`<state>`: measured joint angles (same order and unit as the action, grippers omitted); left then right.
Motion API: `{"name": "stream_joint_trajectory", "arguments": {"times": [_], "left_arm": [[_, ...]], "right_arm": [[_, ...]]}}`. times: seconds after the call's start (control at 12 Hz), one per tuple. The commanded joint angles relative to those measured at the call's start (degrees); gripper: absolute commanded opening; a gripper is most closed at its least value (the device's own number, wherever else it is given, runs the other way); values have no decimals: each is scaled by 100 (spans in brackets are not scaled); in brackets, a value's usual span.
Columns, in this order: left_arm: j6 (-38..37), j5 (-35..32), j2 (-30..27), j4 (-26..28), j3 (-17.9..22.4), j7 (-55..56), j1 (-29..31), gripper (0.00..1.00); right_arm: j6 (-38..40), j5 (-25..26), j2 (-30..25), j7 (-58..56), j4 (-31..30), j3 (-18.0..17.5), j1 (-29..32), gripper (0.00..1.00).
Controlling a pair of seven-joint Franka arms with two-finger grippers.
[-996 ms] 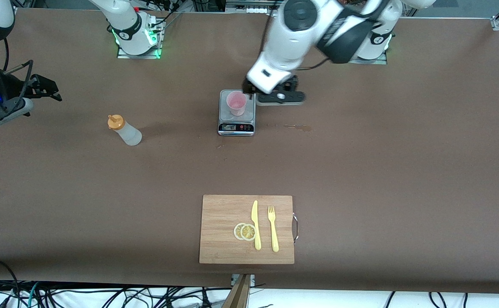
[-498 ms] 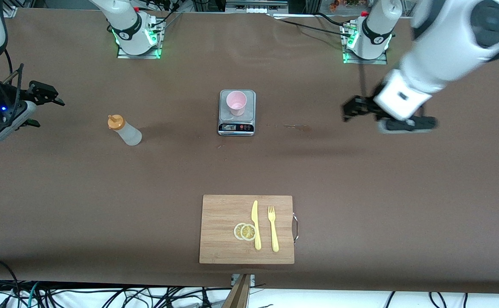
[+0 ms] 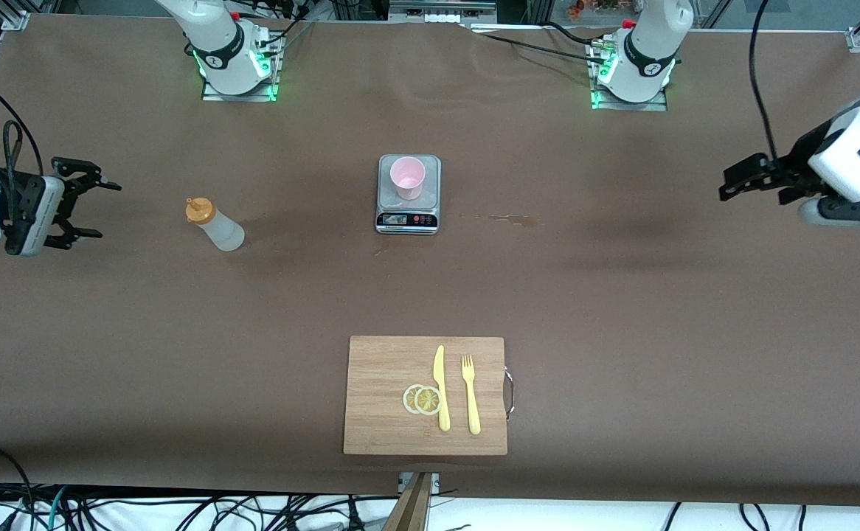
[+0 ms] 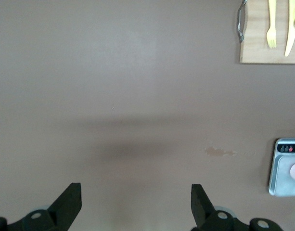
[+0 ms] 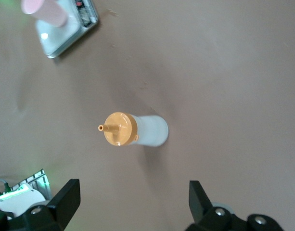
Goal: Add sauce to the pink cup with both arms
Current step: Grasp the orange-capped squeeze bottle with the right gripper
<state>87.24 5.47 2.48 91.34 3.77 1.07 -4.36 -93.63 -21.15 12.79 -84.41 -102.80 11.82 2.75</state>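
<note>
Nearest, cutting board (image 3: pixel 386 413) with knife (image 3: pixel 440 387) and fork (image 3: pixel 470 393); farther, sauce (image 3: pixel 215 224) upright on worktop (image 3: pixel 622 310), pink cup (image 3: pixel 407 177) on scale (image 3: pixel 408 217); left pincer (image 3: pixel 758 179) and right pincer (image 3: pixel 82 206) wide open, empty, at worktop ends.

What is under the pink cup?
The pink cup stands upright on a small kitchen scale, which sits on the table. The platform part beneath the cup's base is covered.
</note>
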Motion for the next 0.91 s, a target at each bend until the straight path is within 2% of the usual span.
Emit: {"name": "stream_joint_trajectory", "arguments": {"times": [0.0, 0.33, 0.58, 0.83], "left_arm": [[-382, -134, -99, 32, -375, -300, 469, 100], [-532, -484, -318, 85, -833, -310, 559, 100], [-541, -556, -502, 356, -851, -353, 542, 100], [-480, -556, -582, 437, -851, -353, 454, 100]], "right_arm": [[81, -607, 459, -1388, -29, -22, 243, 100], [555, -1653, 1461, -3664, -65, -22, 594, 100], [758, -2260, 1972, -4879, -187, -13, 683, 100], [758, -2901, 2368, -5961, -687, -4, 718, 100]]}}
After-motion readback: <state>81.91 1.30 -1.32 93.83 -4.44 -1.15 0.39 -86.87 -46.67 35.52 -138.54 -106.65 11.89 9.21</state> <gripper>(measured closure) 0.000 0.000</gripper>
